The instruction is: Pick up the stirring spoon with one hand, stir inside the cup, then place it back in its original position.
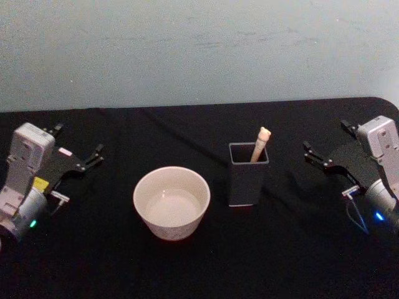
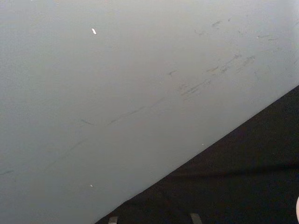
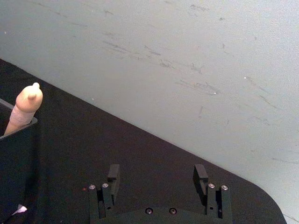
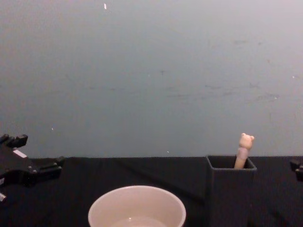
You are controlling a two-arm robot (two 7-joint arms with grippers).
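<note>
A robotics lab or test bench is suggested. A plain black-clothed table [image 1: 199, 268] is set against a pale grey-blue wall [image 1: 199, 50] marked by scuffs and scratches. The left gripper [image 1: 96, 156] and right gripper [image 1: 310, 154], each carried on a metal robot arm, are stationed at either side of the table.

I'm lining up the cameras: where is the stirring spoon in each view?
Head view: stirring spoon right of centre, handle poking from the holder.
Chest view: lower right, bear head above the holder's rim.
Right wrist view: left edge, in the holder.
Left wrist view: wall and tablecloth.
Shared landmark: the holder.
</note>
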